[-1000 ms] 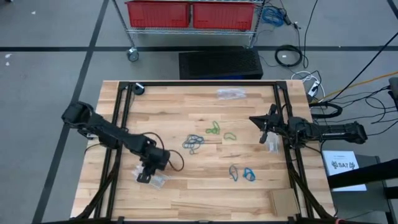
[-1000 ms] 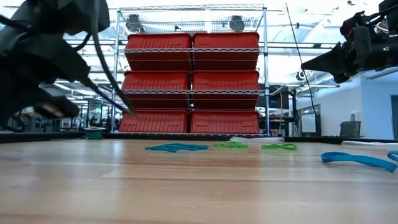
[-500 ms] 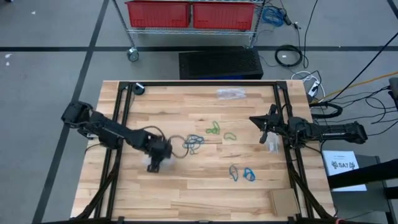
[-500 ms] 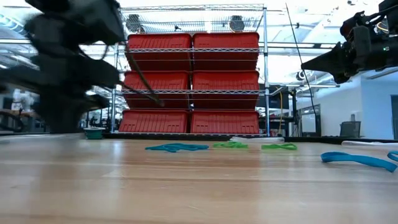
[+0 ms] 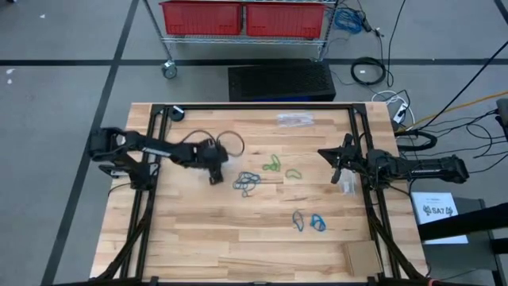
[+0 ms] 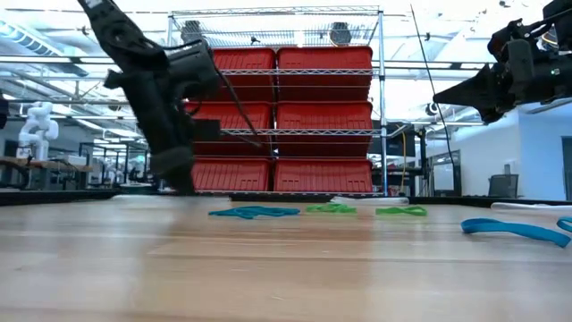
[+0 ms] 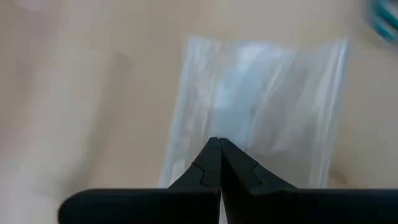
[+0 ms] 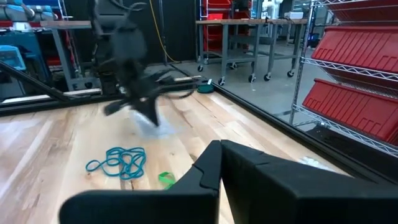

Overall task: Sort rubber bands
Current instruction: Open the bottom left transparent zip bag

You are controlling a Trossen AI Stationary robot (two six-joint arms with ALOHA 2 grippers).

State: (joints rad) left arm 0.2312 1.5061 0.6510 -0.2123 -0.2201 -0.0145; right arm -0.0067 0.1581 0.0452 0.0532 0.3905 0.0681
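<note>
My left pincer (image 5: 214, 176) hangs just beside the rubber bands (image 5: 248, 183) mid-counter (image 5: 238, 254), the right pincer (image 5: 336, 165) (parked at its edge) blocks that side, while the near boards lie open.

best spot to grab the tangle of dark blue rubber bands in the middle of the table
Take the tangle of dark grey-blue rubber bands at one outer loop on its edge and come straight down from above. It lies flat on the wooden table, so a side approach would probably slide off; pinching a loop edge gives the gripper something to close on.
</note>
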